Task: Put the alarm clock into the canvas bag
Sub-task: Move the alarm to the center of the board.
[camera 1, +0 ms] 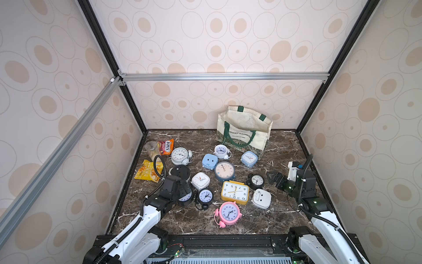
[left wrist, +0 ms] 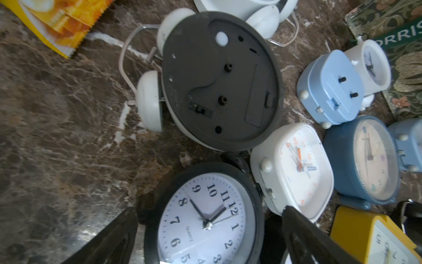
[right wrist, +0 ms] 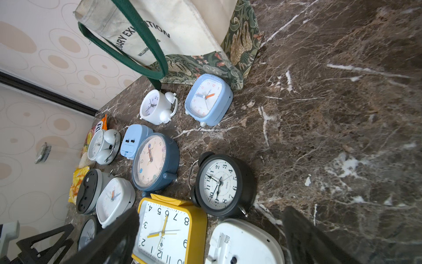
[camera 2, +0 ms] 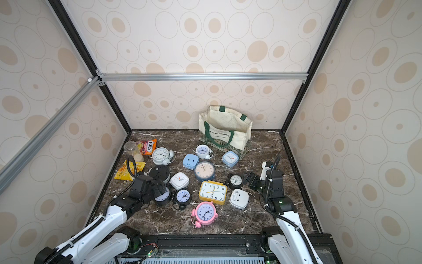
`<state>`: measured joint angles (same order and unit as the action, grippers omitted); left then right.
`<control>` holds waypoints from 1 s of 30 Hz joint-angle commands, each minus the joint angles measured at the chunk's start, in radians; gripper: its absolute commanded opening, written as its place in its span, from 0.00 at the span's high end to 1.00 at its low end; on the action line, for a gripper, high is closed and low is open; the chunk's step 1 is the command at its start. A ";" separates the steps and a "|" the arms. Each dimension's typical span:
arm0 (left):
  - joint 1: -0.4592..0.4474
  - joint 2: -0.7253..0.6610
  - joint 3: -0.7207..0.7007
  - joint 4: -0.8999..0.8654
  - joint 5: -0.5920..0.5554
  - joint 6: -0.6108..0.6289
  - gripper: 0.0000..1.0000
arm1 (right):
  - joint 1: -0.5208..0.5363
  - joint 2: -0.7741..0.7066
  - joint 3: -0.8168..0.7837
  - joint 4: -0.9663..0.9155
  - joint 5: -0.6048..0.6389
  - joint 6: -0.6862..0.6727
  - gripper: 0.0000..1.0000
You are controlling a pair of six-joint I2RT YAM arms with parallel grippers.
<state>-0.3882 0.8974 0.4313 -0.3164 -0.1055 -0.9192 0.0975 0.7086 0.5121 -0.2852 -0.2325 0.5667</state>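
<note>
Progress: nothing bagged yet. Canvas bag stands upright, mouth open, no clock visible inside. All clocks lie on the table in front of it. Left pincer is spread wide, straddling a black round alarm clock, apparently not clamped. Right pincer is also spread, empty, nearer the bag.

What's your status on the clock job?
Left gripper open, straddling black round clock, not gripped. Right gripper open, empty. Canvas bag upright, mouth open. White square clock crowds the grasp.
</note>
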 commanded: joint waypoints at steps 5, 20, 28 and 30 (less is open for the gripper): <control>-0.115 0.027 0.006 -0.025 -0.083 -0.195 0.02 | 0.049 -0.007 0.066 -0.064 -0.059 -0.035 0.00; -0.195 -0.111 -0.027 -0.205 -0.329 -0.395 0.02 | 0.150 0.128 0.088 0.036 -0.087 -0.010 0.00; -0.198 -0.060 -0.096 -0.003 -0.177 -0.324 0.02 | 0.290 0.157 0.159 -0.014 0.057 -0.093 0.00; -0.207 -0.046 -0.093 0.027 -0.172 -0.319 0.02 | 0.327 0.164 0.170 -0.026 0.094 -0.106 0.00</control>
<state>-0.5812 0.8402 0.3378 -0.3645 -0.3008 -1.2591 0.3859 0.8661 0.6529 -0.2775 -0.2207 0.5034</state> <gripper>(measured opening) 0.984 0.996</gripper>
